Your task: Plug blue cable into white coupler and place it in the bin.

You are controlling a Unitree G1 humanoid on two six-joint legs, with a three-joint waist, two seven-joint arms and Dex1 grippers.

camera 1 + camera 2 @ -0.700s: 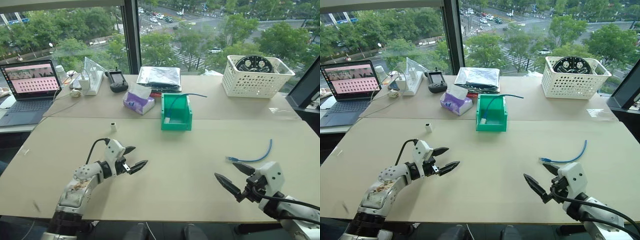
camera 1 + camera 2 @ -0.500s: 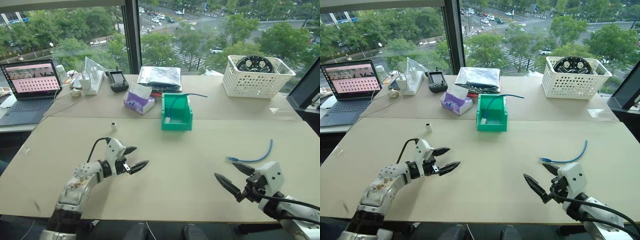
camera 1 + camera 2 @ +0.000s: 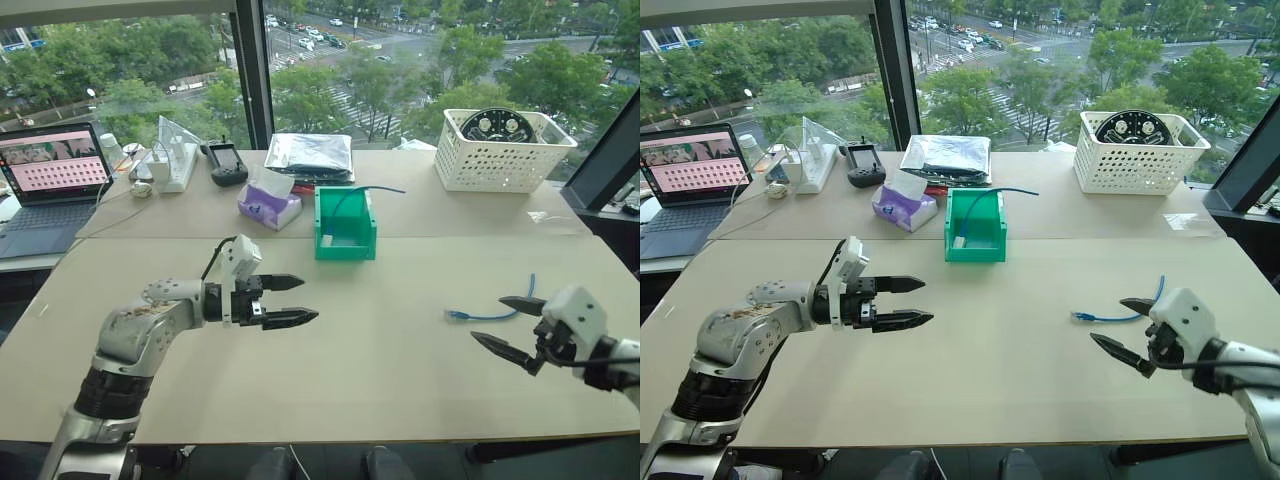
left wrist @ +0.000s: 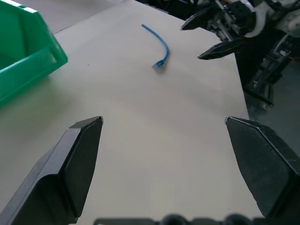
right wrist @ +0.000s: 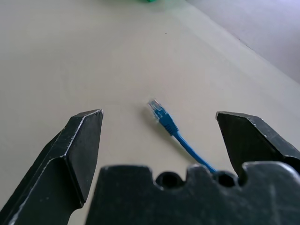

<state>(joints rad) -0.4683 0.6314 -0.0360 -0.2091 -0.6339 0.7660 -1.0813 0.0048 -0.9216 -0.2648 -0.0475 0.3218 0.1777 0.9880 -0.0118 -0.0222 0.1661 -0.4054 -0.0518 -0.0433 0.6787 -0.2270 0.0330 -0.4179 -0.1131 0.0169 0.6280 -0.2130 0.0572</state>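
Setting: pale worktop (image 3: pixel 380 370) running from the lower frame edge up to a window band across the top.
Right tool (image 3: pixel 508 324): lower right of the head view, fingers spread wide, holding nothing, tips aimed toward frame left.
Blue cable (image 3: pixel 497 312): lies flat on the worktop at right, just beside and slightly above the right tool; a shallow arc, clear plug at its left end, the other end rising toward upper right. In the right wrist view the plug end (image 5: pixel 158 112) sits between the spread fingers, ahead of them and not touched.
Key relation: long axis runs roughly left to right with an upward tail; the right arm is judged far the nearer one for a pickup.
Left tool (image 3: pixel 283 301): centre left, fingers spread, empty, pointing right toward the cable but well apart from it.
White coupler: I cannot pick it out on the worktop.
Obstructions: none between the right tool and the cable.
Bin (image 3: pixel 345 226): green, upper centre, another blue cable draped over its rim.
Far items: tissue box (image 3: pixel 268 206) left of the bin; white basket (image 3: pixel 503 151) upper right; laptop (image 3: pixel 52 175) upper left.
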